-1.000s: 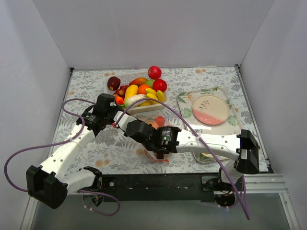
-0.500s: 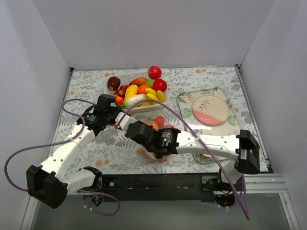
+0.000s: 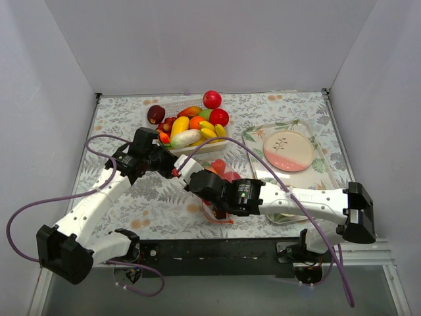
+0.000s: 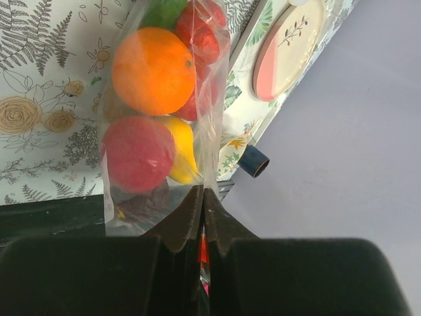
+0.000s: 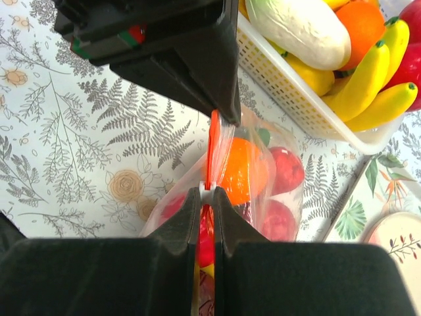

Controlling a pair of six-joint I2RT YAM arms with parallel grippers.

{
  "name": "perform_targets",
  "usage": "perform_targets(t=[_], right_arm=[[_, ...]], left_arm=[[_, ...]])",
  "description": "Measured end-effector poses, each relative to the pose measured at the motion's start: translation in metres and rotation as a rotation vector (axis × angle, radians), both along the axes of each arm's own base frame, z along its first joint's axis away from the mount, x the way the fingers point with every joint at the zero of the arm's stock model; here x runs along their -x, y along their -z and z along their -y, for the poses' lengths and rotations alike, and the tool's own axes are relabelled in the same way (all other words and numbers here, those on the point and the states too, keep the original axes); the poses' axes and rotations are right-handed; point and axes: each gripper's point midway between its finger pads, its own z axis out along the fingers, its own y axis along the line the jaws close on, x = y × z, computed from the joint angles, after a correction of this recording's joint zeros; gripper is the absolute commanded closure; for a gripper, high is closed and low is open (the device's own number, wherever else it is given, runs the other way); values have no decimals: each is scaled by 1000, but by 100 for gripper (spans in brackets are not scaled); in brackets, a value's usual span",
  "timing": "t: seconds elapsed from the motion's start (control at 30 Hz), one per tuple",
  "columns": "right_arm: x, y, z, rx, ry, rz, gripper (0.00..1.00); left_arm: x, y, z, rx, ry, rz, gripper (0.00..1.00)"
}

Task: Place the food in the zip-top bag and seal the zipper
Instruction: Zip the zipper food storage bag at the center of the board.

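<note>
The clear zip-top bag (image 3: pixel 220 171) hangs between my two grippers near the table's middle front. It holds an orange (image 4: pixel 152 69), red fruits (image 5: pixel 287 170) and a yellow piece (image 4: pixel 184 151). My left gripper (image 3: pixel 168 163) is shut on the bag's mouth edge, also shown in the left wrist view (image 4: pixel 202 191). My right gripper (image 3: pixel 189 176) is shut on the red-orange zipper (image 5: pixel 212 148) at its small white slider, seen in the right wrist view (image 5: pixel 206 192). The left gripper (image 5: pixel 227 108) pinches the strip's far end. More toy food fills the basket (image 3: pixel 197 150).
The white slatted basket (image 5: pixel 289 85) stands just behind the bag. A patterned tray (image 3: pixel 253 138) with a pink-and-cream plate (image 3: pixel 287 150) lies at the right; the plate also shows in the left wrist view (image 4: pixel 283 56). Walls close three sides.
My right gripper has slid a little to the right along the strip, away from the left gripper, and the right arm's elbow swung right. The left arm has barely moved.
</note>
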Motion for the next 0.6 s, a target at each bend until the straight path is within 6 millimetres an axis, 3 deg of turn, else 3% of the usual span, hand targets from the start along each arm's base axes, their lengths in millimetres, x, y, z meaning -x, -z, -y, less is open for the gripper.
perform_targets(t=[0.6], right_arm=[[19, 7, 35, 20, 54, -124, 99]], left_arm=[[-26, -3, -7, -25, -57, -16, 100]])
